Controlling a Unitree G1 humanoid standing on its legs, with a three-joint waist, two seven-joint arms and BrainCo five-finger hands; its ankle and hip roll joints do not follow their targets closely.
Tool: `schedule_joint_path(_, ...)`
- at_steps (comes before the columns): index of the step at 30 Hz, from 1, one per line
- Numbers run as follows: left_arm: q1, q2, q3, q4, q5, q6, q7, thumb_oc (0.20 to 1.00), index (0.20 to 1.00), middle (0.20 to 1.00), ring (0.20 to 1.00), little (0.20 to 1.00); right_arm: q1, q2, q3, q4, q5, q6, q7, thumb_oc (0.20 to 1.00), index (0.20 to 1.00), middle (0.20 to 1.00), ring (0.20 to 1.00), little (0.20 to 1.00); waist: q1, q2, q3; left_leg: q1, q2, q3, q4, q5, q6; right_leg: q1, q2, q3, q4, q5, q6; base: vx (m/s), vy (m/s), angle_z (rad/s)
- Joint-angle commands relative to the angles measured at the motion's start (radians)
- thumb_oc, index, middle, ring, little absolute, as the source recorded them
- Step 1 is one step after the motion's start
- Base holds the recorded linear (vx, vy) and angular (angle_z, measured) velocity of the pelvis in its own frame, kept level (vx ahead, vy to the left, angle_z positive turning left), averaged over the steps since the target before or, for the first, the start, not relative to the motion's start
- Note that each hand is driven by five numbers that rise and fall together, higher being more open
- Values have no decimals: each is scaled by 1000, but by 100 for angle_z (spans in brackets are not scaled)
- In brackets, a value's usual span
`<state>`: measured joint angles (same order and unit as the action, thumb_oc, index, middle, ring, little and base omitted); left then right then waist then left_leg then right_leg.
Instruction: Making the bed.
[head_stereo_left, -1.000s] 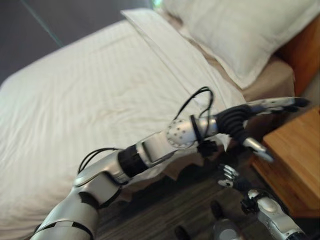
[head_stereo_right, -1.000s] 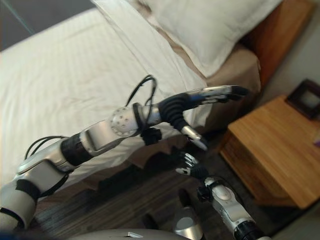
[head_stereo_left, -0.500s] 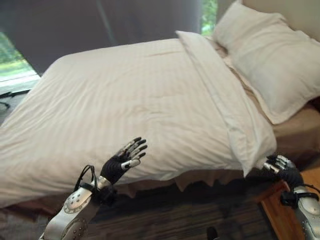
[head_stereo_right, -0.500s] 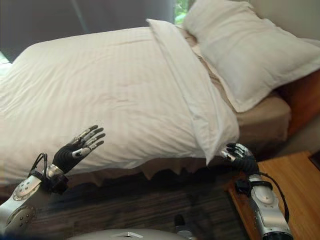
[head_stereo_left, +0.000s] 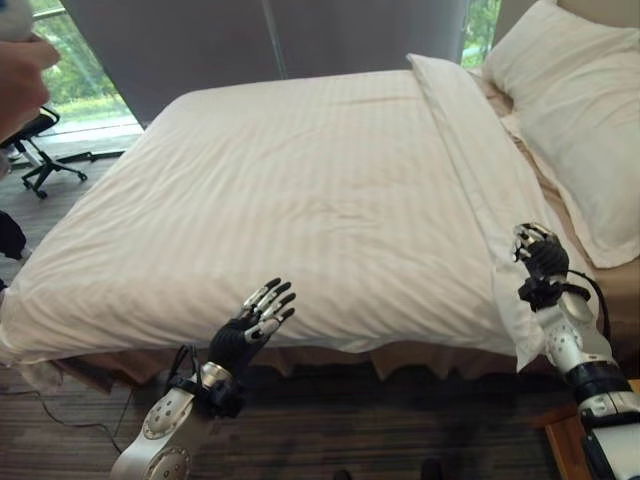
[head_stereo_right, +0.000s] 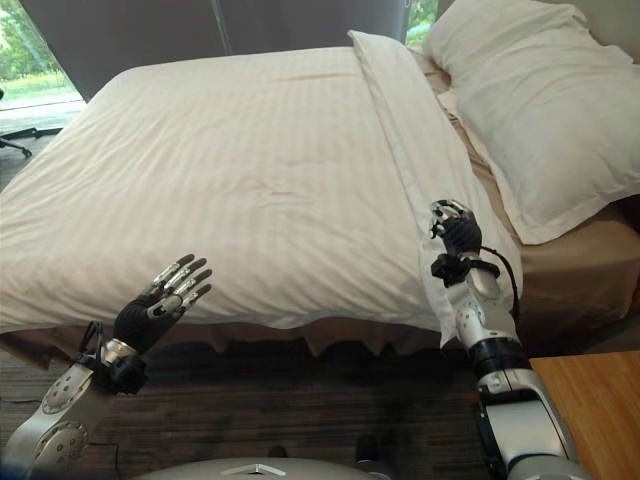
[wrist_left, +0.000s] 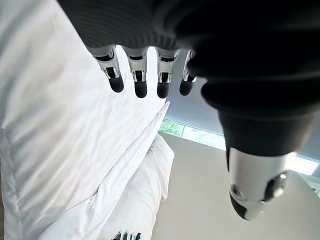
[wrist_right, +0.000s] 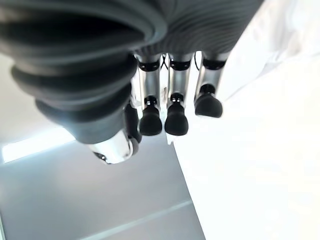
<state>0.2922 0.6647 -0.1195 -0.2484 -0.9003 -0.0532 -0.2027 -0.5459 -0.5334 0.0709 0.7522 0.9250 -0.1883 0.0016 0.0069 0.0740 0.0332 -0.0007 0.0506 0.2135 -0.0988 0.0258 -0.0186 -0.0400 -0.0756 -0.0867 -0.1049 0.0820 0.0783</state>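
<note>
A white striped duvet (head_stereo_left: 300, 190) lies spread over the bed, its top edge folded back in a band (head_stereo_left: 470, 130) below a large white pillow (head_stereo_right: 540, 110). My left hand (head_stereo_left: 245, 335) is raised in front of the duvet's near edge, fingers (wrist_left: 137, 75) straight and spread, touching nothing. At the duvet's near right corner my right hand (head_stereo_right: 458, 235) is held up with its fingers (wrist_right: 172, 107) curled and nothing in them. The corner hangs down just behind the right forearm.
A tan sheet (head_stereo_right: 570, 270) shows under the pillow. The corner of a wooden nightstand (head_stereo_right: 590, 400) sits at the lower right. A person's hand (head_stereo_left: 15, 60) shows at the upper left above an office chair (head_stereo_left: 45, 150). Dark curtains hang behind the bed.
The camera has swung, so more of the bed shows. My right hand has risen from below the mattress edge to the duvet's corner. The left hand stays open in front of the near edge.
</note>
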Motion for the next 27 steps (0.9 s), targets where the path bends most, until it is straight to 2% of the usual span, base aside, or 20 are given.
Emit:
schedule_joint_path(1,-124,7,-25,-10,-38,-66,3,1000,1000,1000,1000,1000,-205,-38,-47,109,169,-83,-8,200,200,200,200,200,17,23,50,58,18,-19,12,-29,-38,-19,22,-16,32,-35,14,-40,-27,4)
schedule_joint_path(4,-147,3,-43,-6,-34,-73,7,1000,1000,1000,1000,1000,-269,-41,-47,177,211,-81,-10,200,200,200,200,200,19,35,62,46,15,-19,12,-24,-39,-33,22,-15,34,-34,13,-31,-9,6)
schedule_joint_path(7,-206,-1,-87,-8,-16,-91,10,1000,1000,1000,1000,1000,-386,-47,-41,280,265,-75,-6,200,200,200,200,200,32,70,90,13,11,-23,12,-10,-41,-68,18,-15,40,-31,13,-45,-2,0)
schedule_joint_path(11,-229,-10,-108,-2,-14,-100,10,1000,1000,1000,1000,1000,-437,-54,-28,333,276,-65,1,200,200,200,200,200,38,87,101,-6,10,-23,12,-3,-43,-91,17,-19,45,-29,13,-10,0,1)
schedule_joint_path(14,-258,-18,-135,-1,-7,-111,8,1000,1000,1000,1000,1000,-512,-78,-5,423,275,-42,-1,200,200,200,200,200,52,115,123,-42,8,-29,12,11,-47,-124,15,-23,55,-30,12,-19,-16,2)
schedule_joint_path(17,-269,-24,-151,0,1,-121,14,1000,1000,1000,1000,1000,-558,-87,-16,456,287,-52,-19,200,200,200,200,200,62,140,151,-75,5,-31,12,20,-47,-162,11,-24,66,-29,12,-35,-12,2)
schedule_joint_path(24,-240,-30,-137,8,25,-131,20,1000,1000,1000,1000,1000,-584,-144,-39,506,268,-65,-46,200,200,200,200,200,85,178,184,-132,1,-27,12,33,-49,-224,6,-20,69,-21,16,-5,-3,-2)
schedule_joint_path(27,-227,-46,-130,10,37,-140,30,1000,1000,1000,1000,1000,-549,-154,-87,485,306,-95,-55,200,200,200,200,200,84,191,198,-152,1,-22,12,36,-51,-247,9,-17,72,-20,16,6,-7,-3)
